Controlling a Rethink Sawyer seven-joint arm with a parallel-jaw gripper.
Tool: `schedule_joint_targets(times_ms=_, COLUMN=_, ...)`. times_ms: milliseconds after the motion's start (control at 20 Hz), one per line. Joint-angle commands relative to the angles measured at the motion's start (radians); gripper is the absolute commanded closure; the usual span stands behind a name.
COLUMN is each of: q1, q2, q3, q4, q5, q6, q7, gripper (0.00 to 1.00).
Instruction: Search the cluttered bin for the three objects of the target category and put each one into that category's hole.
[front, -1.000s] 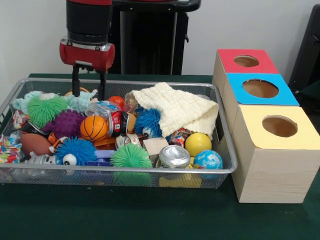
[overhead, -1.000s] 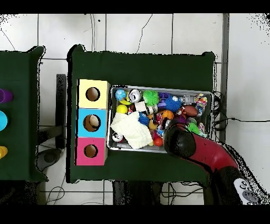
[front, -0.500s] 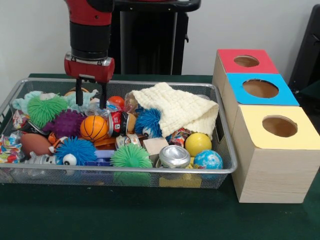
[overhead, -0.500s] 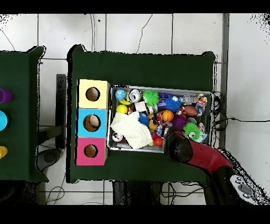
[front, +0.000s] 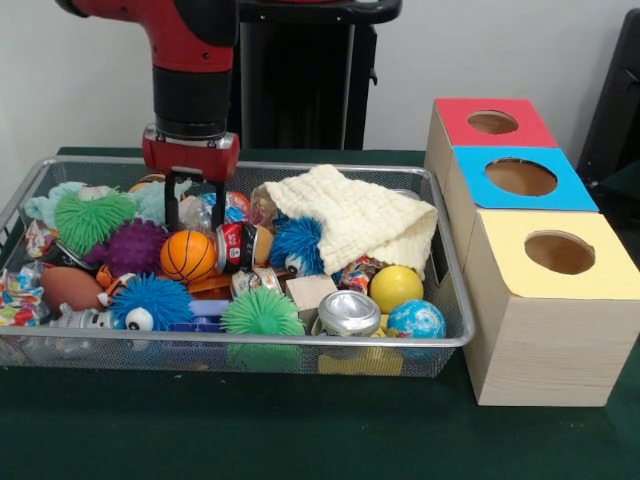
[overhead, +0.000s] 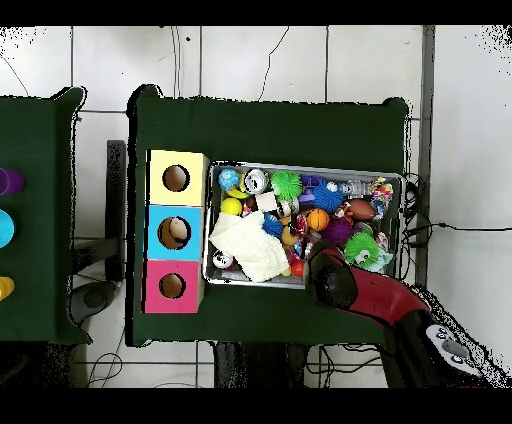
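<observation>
Gripper (front: 193, 205) upper left of front view, fingers spread, empty, low over bin (front: 452, 300) clutter by red ball (front: 237, 204). Search/pick step; nothing sorted yet, probably. Next: descend, pinch, carry to boxes (front: 545, 300) at right.

Bin (front: 440, 262) packed solid, no bare floor between toys. Cloth (front: 358, 218) drapes over the box-side end. Box (front: 545, 300) holes open, clear above.

Bench (front: 300, 430) covered in dark green cloth. Second green bench (overhead: 35, 215) at left edge of overhead view, well apart, carrying purple (overhead: 8, 181), blue (overhead: 5, 228) and yellow (overhead: 5, 288) items at its edge. Tiled floor (overhead: 250, 60) with cables (overhead: 455, 228)
</observation>
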Motion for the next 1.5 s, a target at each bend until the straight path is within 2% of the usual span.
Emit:
schedule_joint_targets(times_ms=50, q1=0.004, q2=0.064, q3=0.089, q4=-0.012, q5=-0.051, q6=-0.036, q7=0.101, gripper=0.0)
schedule_joint_targets(times_ms=350, q1=-0.006, q2=0.105, q3=0.095, q4=-0.034, q5=-0.06, q6=-0.064, q7=0.094, gripper=0.0)
schedule_joint_targets(times_ms=900, q1=0.032, q2=0.087, q3=0.069, q4=-0.044, q5=-0.067, q6=-0.076, q7=0.082, gripper=0.0)
schedule_joint_targets(times_ms=950, q1=0.036, q2=0.086, q3=0.066, q4=-0.042, q5=-0.067, q6=-0.088, q7=0.088, gripper=1.0)
schedule_joint_targets(times_ms=1350, q1=0.055, q2=0.07, q3=0.054, q4=-0.027, q5=-0.047, q6=-0.103, q7=0.117, gripper=1.0)
schedule_joint_targets(times_ms=1500, q1=0.033, q2=0.067, q3=0.077, q4=-0.022, q5=-0.049, q6=-0.088, q7=0.11, gripper=1.0)
